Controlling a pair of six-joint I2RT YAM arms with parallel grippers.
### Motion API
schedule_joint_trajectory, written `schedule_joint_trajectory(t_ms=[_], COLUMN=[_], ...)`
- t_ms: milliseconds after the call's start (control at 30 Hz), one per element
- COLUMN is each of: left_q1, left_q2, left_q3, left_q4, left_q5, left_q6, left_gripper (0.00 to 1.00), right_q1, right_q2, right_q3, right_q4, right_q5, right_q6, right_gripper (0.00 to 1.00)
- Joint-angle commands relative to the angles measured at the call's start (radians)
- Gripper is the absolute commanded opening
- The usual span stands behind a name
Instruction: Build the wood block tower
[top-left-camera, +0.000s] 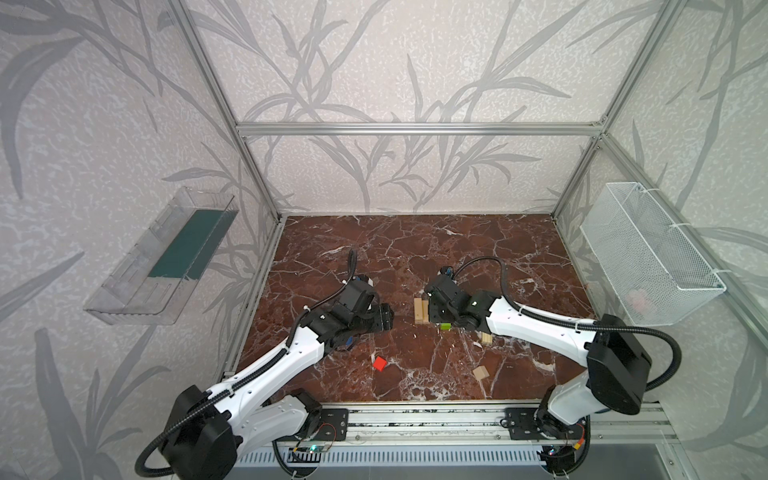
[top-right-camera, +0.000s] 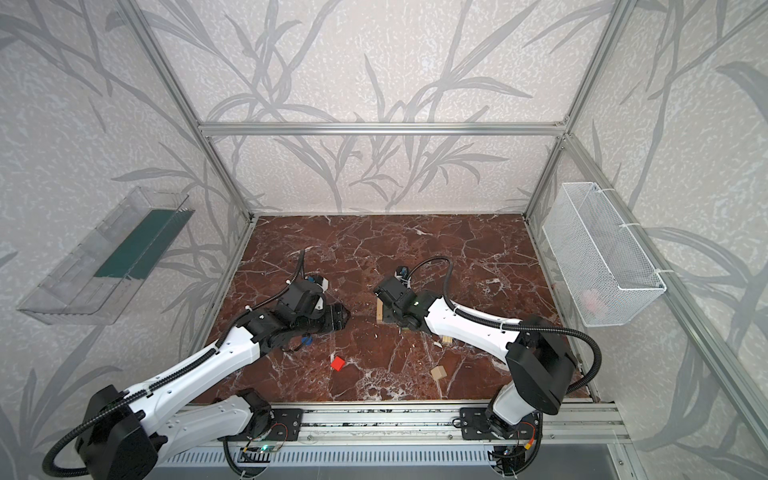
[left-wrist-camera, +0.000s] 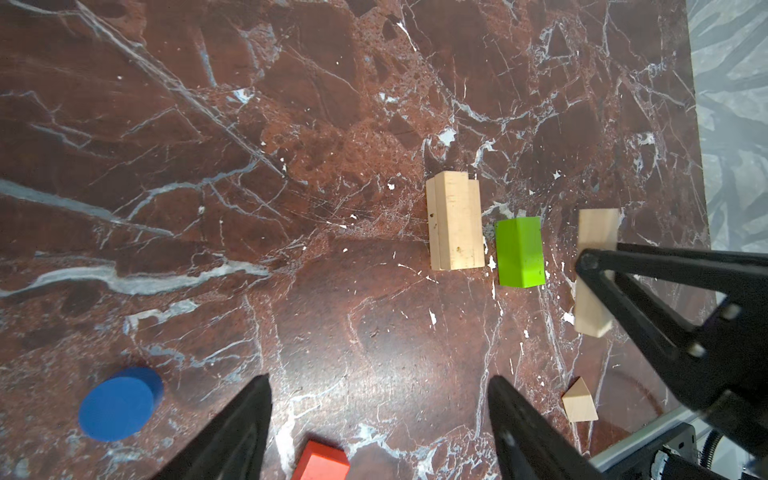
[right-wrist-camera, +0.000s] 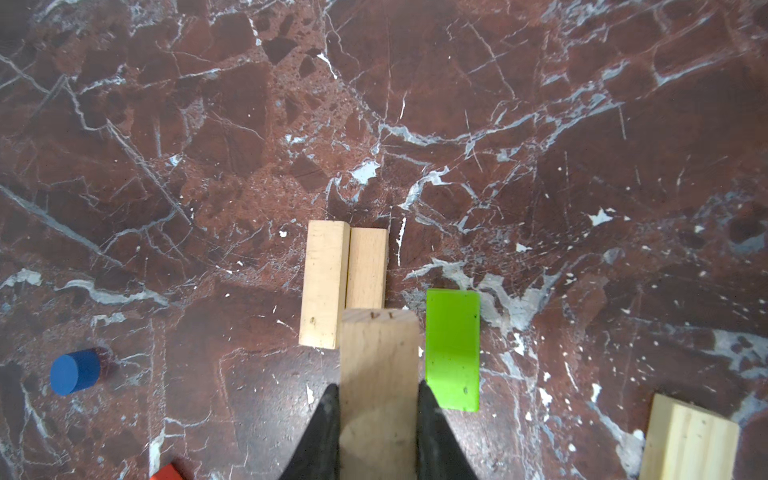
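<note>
My right gripper (right-wrist-camera: 378, 386) is shut on a pale wood bar (right-wrist-camera: 379, 353), held above the table over the near end of two pale bars (right-wrist-camera: 326, 282) that lie side by side. A lime-green bar (right-wrist-camera: 453, 349) lies just right of them. From the left wrist view the held bar (left-wrist-camera: 597, 230) shows crossed by the right fingers. My left gripper (left-wrist-camera: 379, 379) is open over bare marble, with the red block (left-wrist-camera: 322, 461) just below it and the blue disc (left-wrist-camera: 118, 405) off to one side. The pale wedge (left-wrist-camera: 579, 401) sits near the front rail.
Another pale bar (right-wrist-camera: 690, 440) lies on the table to the right of the green one. A white wire basket (top-left-camera: 648, 257) hangs on the right wall and a clear plastic tray (top-left-camera: 166, 257) on the left wall. An aluminium rail (top-left-camera: 415, 419) borders the front edge.
</note>
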Motion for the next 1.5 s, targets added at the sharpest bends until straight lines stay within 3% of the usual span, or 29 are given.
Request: schedule_joint_trajectory(t_ms=[0,767,1467], left_q1=[0.005,0.005,0.005], left_q2=[0.031,0.143,0.170], left_q3=[0.027,0.036,0.043], left_q4=[0.050,0.091,0.097], left_q5=[0.017,0.026,0.033], left_q6=[0.011,0.000,-0.001], left_gripper=[0.80,0.79,0.79], right_q1=[-0.015,-0.071,-0.093], right_q2=[0.051,0.244,0.280], right_q3=[0.030,0.126,0.135], right_q4=[0.028,0.055,0.069], right_q5=[-0.030,-0.128,-0.131], right_q6=[-0.027,-0.053,-0.054], right_gripper=[0.20,0.17,0.17])
